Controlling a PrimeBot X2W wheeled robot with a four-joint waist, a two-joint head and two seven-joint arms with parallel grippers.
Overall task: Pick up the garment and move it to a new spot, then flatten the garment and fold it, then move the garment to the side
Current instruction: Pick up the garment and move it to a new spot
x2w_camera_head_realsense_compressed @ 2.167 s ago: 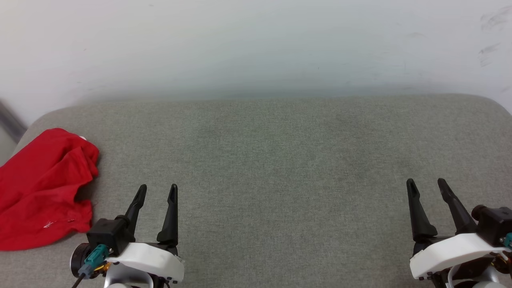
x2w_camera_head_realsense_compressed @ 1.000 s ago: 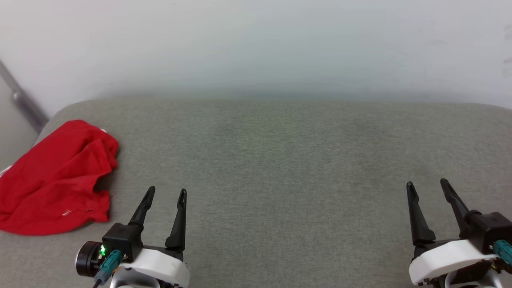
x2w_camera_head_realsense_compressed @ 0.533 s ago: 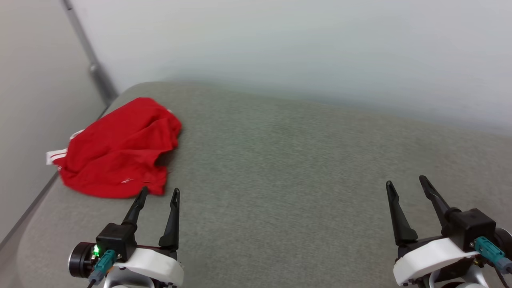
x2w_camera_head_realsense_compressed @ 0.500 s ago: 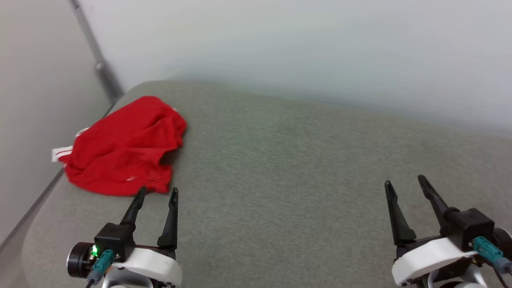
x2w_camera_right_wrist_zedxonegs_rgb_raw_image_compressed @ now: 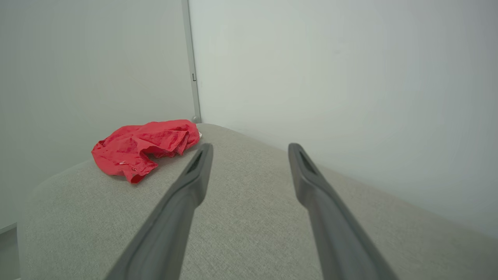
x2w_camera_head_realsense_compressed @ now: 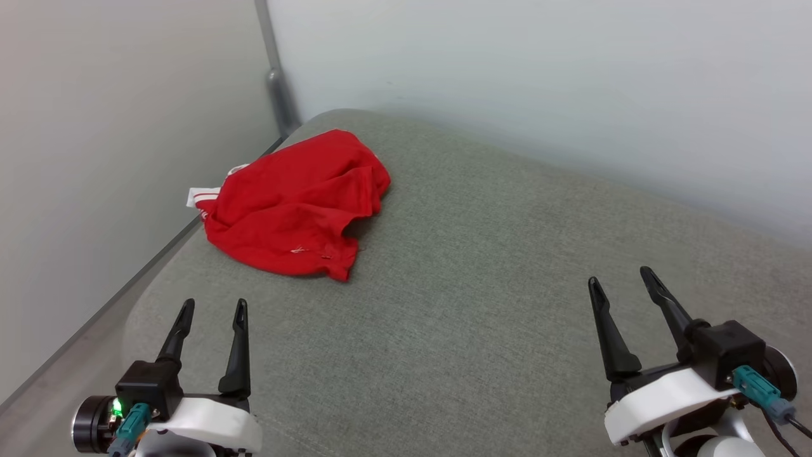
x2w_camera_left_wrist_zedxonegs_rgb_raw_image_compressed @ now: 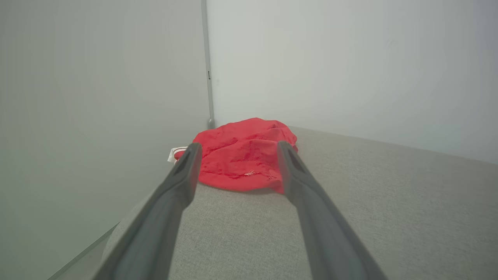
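Left claw [x2w_camera_head_realsense_compressed: 214, 304]: jaws spread fully with nothing between them, poised above the near left corner of the grey cushion [x2w_camera_head_realsense_compressed: 482, 304]. Right claw [x2w_camera_head_realsense_compressed: 620, 277]: likewise wide open and empty, at the near right, well apart from the work. Beyond my left claw, toward the far left corner, lies the garment [x2w_camera_head_realsense_compressed: 292, 203]. It is a crumpled red heap resting on the cushion, apart from both claws. Its white striped trim [x2w_camera_head_realsense_compressed: 202, 198] pokes out over the cushion's left edge, close beside the left wall [x2w_camera_head_realsense_compressed: 95, 158]. Step in hand, as I judge it: the reach for the first pick-up. Hazards:
- A shallow pinch may catch only one thin layer, so the heap trails or slips free.
- A push from the near side may nudge it off the left edge, down beside the wall.
- A claw driven too low may snag the upholstery.
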